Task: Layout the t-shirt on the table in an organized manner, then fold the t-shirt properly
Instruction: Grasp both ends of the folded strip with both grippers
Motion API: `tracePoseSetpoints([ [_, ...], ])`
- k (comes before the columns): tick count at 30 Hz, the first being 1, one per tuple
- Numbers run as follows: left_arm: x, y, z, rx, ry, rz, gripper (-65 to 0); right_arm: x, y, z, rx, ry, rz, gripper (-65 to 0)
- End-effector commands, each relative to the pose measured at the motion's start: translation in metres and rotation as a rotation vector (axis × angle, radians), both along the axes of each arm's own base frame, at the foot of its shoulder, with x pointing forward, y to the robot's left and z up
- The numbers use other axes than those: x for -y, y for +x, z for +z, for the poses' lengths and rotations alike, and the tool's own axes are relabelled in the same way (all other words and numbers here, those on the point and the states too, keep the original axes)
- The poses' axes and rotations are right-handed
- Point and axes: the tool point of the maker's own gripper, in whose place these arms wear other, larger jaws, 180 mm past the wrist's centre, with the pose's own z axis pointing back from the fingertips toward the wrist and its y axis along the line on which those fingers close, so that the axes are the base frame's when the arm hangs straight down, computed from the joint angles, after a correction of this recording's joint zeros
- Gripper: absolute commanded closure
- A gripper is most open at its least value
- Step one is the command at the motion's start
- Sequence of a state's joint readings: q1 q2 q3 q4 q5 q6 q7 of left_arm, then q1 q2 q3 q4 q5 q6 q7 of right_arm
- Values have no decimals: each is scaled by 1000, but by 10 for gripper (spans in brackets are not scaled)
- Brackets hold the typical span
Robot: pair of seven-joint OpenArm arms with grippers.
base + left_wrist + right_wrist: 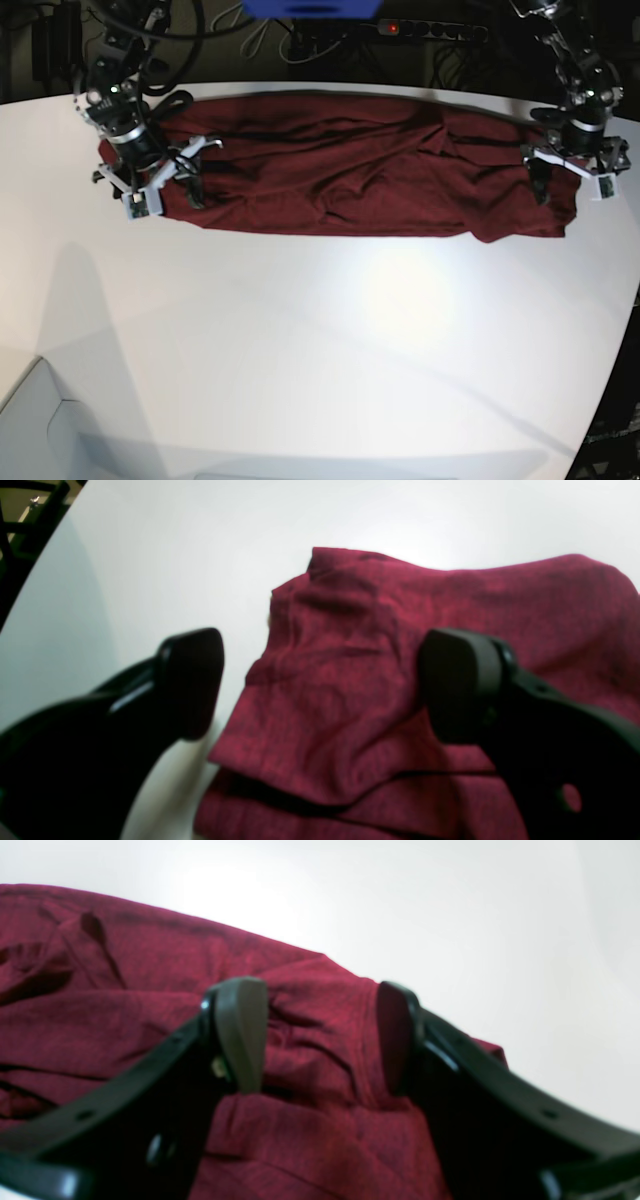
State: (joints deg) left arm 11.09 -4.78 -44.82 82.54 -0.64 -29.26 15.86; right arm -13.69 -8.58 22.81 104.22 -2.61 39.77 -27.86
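The maroon t-shirt (340,175) lies as a long, wrinkled band across the far part of the white table (320,350). In the base view my left gripper (570,182) hovers at the band's right end. The left wrist view shows the left gripper (325,685) open wide over a layered corner of the t-shirt (350,705), with nothing held. My right gripper (160,192) is at the band's left end. Its fingers (240,1035) stand apart above bunched fabric of the t-shirt (310,1055), so the right gripper (320,1040) is open.
A power strip (430,30) with a red light, cables and a blue object (310,8) sit behind the table's far edge. The table's curved edge (615,340) runs down the right. A dark frame (25,525) shows beyond the table corner.
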Motion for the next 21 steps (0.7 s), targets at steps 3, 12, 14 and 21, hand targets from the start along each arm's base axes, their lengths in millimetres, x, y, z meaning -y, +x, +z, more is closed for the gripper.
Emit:
tracePoseSetpoints([
  [3, -5, 6, 14, 49, 18, -8, -605, -1, 8, 14, 59, 15, 4, -353],
  [12, -9, 15, 21, 62, 34, -20, -607, -2, 10, 15, 64, 16, 4, -353],
  [14, -11, 13, 11, 41, 17, -13, -607, -2, 11, 15, 65, 16, 4, -353],
  [21, -5, 15, -8, -5, -22, -56, -607, -2, 15, 19, 79, 16, 4, -353],
])
